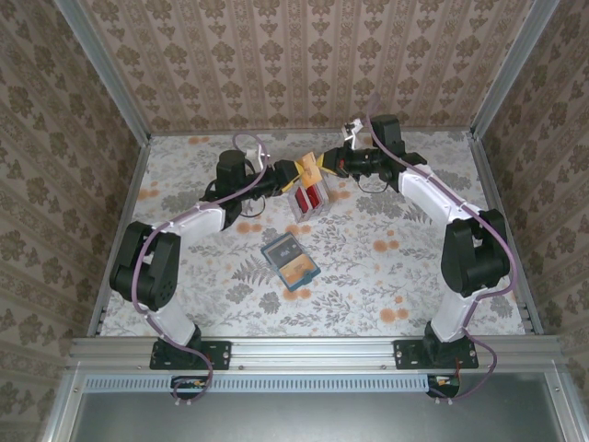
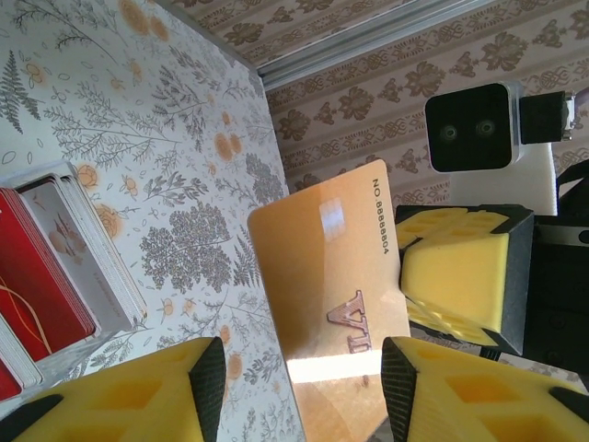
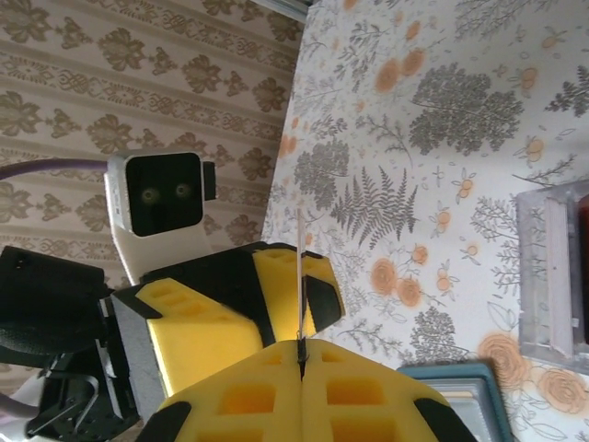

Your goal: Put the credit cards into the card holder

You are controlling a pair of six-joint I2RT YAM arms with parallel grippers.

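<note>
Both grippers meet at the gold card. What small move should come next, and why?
Probably the left gripper should close on the gold card: its jaws stand open around it, while the right gripper is shut on its edge and could then let go of it.

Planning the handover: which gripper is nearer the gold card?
Right. The right gripper is shut on the gold card at its edge; the left gripper has its fingers open on either side, not clamped.
</note>
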